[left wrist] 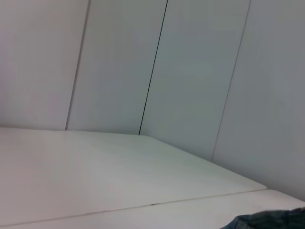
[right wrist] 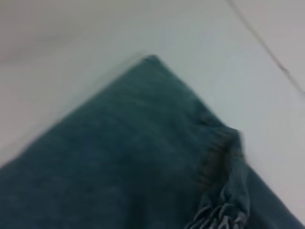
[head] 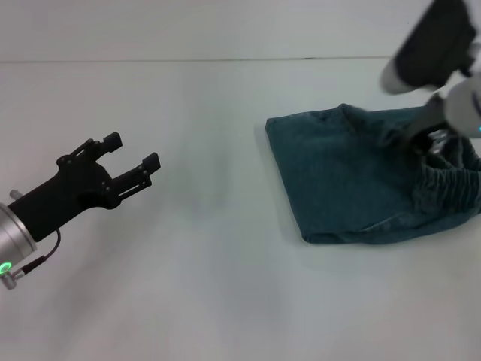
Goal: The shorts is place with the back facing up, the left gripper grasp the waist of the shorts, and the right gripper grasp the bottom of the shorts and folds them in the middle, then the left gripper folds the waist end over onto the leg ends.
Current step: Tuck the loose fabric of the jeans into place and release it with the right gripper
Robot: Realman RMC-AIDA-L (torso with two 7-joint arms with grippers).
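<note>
Plainly found the shorts [head: 353, 180] on the right half of the white table [head: 225, 301], folded into a flattish, roughly four-sided slab of faded blue-green denim. Judged the long axis to run across the table, left to right and slightly tilted, with the smooth folded edge turned toward the table's middle and the waist [head: 451, 184] pointing to the robot's right, near the edge of the head view. Noted the waist as a gathered, puckered band, ruffled and bunched, against the flat, even weave of the rest.

Placed the right gripper [head: 430, 137] low over the far right part of the shorts, just beside the waist, under a pale arm with a cyan-blue light. Could not tell its grip, nor any contact with the cloth. From the right wrist view, made out close denim ending in a blunt corner on the pale table, plus the same crinkled elastic band with lighter gathers.

Found the left gripper [head: 134, 150] hovering over the table on the left, well apart from the shorts — a black skeletal claw on a silver arm with a green light, jaws spread wide and holding nothing, tips aimed roughly toward the shorts. From the left wrist view, caught only smooth table, plain wall panels [left wrist: 190, 71] with thin dark seams, and a sliver of denim at one corner.
</note>
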